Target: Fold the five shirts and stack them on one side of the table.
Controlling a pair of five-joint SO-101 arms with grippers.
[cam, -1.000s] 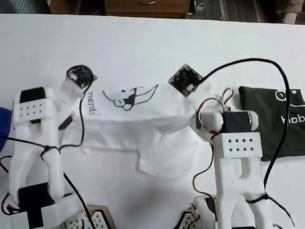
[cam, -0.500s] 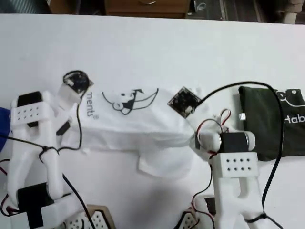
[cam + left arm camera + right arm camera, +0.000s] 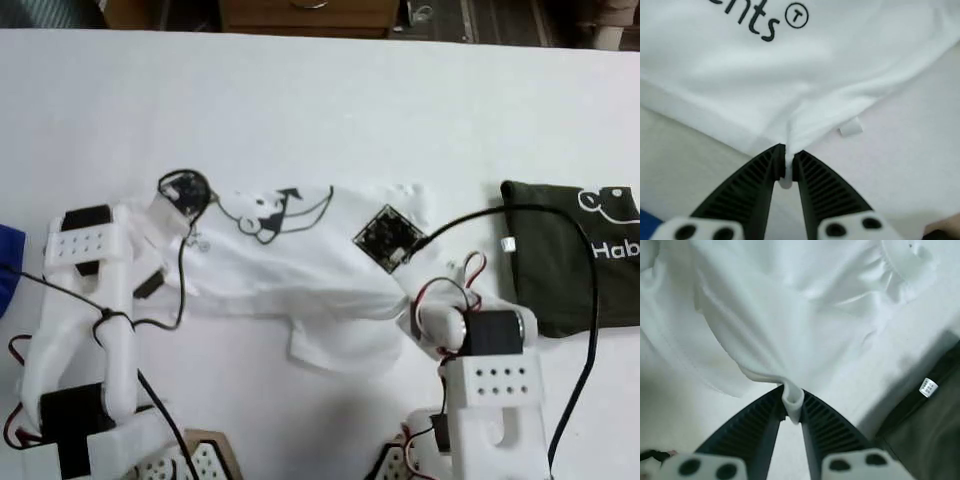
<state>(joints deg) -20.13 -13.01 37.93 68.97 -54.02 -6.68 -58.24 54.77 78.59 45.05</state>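
Worktop: you have bare white worktop [image 3: 300,90] across the far side; both arm bases stand at the near edge.
White shirt: one white cloth shirt with black print [image 3: 300,255] lies bunched mid-worktop, between the arms.
Dark shirt: one folded dark green shirt [image 3: 560,270] lies at the right edge, apart from the white one.
Blue cloth: one blue cloth [image 3: 8,270] at the left edge; you cannot tell what it is.
Left gripper [image 3: 786,167]: fingers [image 3: 755,185] clenched on the white shirt's edge, at the lettering end.
Right gripper [image 3: 792,407]: fingers [image 3: 760,425] clenched on a white shirt fold, nearest the dark shirt.
Print: black lettering and line drawing; white lettering and a white tag [image 3: 929,386] on the dark shirt.
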